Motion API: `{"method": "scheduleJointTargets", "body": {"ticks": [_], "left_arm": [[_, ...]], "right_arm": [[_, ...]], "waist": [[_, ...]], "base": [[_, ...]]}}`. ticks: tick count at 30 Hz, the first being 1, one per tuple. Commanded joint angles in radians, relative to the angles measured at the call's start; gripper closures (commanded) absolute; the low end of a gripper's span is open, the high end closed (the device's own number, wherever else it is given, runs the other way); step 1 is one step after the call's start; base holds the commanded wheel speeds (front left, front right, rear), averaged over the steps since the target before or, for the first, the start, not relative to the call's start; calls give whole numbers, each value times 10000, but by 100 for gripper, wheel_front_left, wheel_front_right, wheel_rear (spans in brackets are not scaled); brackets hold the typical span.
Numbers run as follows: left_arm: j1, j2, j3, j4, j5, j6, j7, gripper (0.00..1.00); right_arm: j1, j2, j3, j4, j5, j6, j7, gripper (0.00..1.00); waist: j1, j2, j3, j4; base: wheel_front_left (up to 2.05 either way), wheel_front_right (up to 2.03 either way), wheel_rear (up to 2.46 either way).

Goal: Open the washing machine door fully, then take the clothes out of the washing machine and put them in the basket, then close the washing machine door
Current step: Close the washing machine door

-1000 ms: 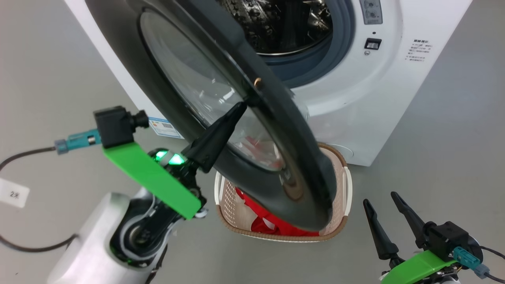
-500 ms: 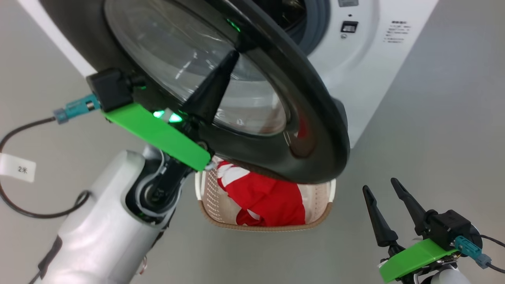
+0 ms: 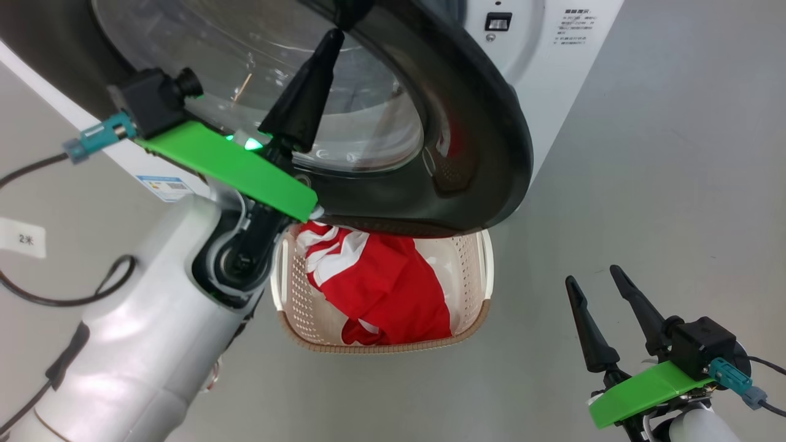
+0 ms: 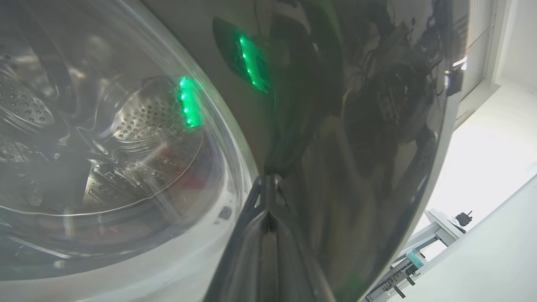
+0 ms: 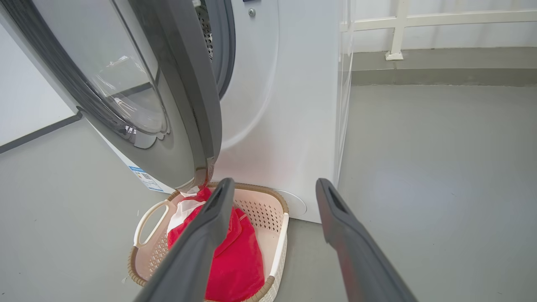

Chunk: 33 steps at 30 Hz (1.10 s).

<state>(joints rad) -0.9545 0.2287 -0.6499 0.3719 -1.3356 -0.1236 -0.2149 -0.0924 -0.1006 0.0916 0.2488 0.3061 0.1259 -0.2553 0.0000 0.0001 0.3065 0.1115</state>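
The washing machine door [image 3: 466, 123] hangs ajar over the basket [image 3: 381, 348], a narrow gap left to the white washing machine [image 3: 552, 73]. My left gripper [image 3: 331, 37] is shut, its tip pressed on the door's glossy black ring beside the glass. In the left wrist view its fingers [image 4: 268, 184] touch the ring [image 4: 335, 126], and the steel drum [image 4: 138, 121] shows through the glass. Red and white clothes [image 3: 381, 282] lie in the basket. My right gripper [image 3: 592, 276] stands open and holds nothing at the lower right, away from the door. The right wrist view shows that gripper [image 5: 275, 184], the door [image 5: 184, 126], the basket [image 5: 134, 277] and the clothes [image 5: 235, 251].
Grey floor surrounds the machine. A black cable with a white tag [image 3: 21, 236] hangs from my left gripper's camera at the left. A blue label [image 3: 164, 187] is on the machine's front. A white railing [image 5: 394, 25] stands behind the machine.
The door has swung towards the machine with my shut left gripper pushing on its ring. The head camera has shifted too. The right gripper has stayed open in place.
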Motion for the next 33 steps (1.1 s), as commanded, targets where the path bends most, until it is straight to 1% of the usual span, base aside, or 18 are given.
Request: {"method": "scheduleJointTargets", "body": {"ticks": [1, 9, 17, 24, 32, 33], "left_arm": [[-491, 319, 275, -136, -71, -71, -126, 100], [-1260, 370, 138, 573, -277, -71, -389, 100], [-1619, 425, 51, 1217, -293, -71, -456, 100], [-1410, 411, 41, 1349, -275, -71, -465, 100], [-587, 524, 261, 1204, -168, -71, -467, 100], [-441, 547, 332, 1167, -150, -71, -468, 97]], "right_arm": [[-190, -21, 211, -234, -39, 48, -65, 0], [-365, 4, 280, -251, -47, 48, -65, 0], [-364, 48, 316, -227, -35, 48, -65, 0], [-340, 58, 239, -208, -51, 48, -65, 0], [-313, -2, 210, -185, -58, 48, -65, 0], [-323, -13, 202, -186, -54, 48, -65, 0]], "waist": [[0, -1, 30, -31], [0, -1, 196, -258], [0, -1, 184, -506], [0, -1, 91, -473], [0, -1, -76, -312], [0, -1, -89, -296]], "base": [[0, 0, 0], [0, 0, 0], [0, 0, 0], [0, 0, 0], [0, 0, 0], [0, 0, 0]]}}
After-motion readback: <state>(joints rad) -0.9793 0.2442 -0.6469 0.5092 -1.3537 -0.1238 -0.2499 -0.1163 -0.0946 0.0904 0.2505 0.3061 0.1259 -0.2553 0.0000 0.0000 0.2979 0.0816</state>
